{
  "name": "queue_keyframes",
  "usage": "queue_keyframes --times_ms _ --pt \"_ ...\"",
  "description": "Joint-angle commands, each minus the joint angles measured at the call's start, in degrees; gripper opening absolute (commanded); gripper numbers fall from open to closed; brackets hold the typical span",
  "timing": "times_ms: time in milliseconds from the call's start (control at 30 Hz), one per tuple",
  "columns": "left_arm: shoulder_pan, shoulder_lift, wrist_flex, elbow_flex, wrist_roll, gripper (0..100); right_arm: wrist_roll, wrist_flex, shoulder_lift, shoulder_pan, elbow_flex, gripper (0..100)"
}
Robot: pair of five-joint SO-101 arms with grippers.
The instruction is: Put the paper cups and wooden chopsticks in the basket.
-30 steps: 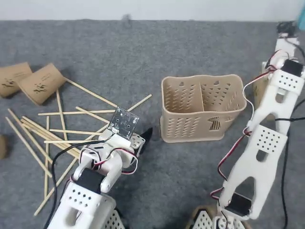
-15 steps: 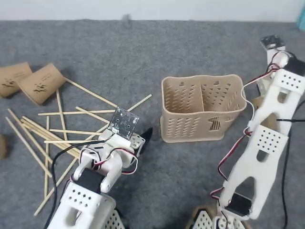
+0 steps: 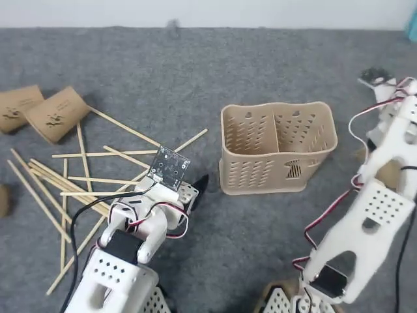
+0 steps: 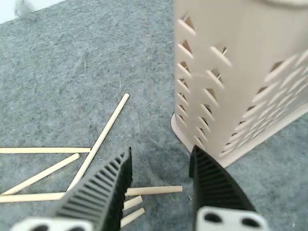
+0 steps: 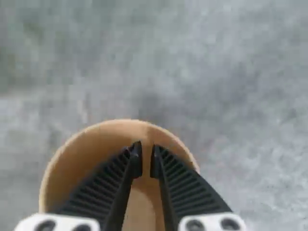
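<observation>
Over the paper cup, right pincer sits nearly closed.

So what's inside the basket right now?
Through the open top, the basket shows its divider and the far inner walls of two compartments, with nothing rising above the rim. The floor of each compartment is hidden behind the near wall.
</observation>
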Motion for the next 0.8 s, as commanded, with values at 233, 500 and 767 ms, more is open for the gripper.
queue_keyframes --times_ms 233,500,767 --pt "-0.35 0.00 -1.41 -0.13 -1.05 19 9.76 2.42 -21.58 8.40 16.44 5.0" --pt "-0.35 -0.09 -1.41 -0.13 -1.05 19 15.38 2.33 -28.09 14.64 27.43 5.3" --pt "-0.35 0.00 -1.41 -0.13 -1.05 19 14.07 2.42 -32.31 17.01 27.87 5.7"
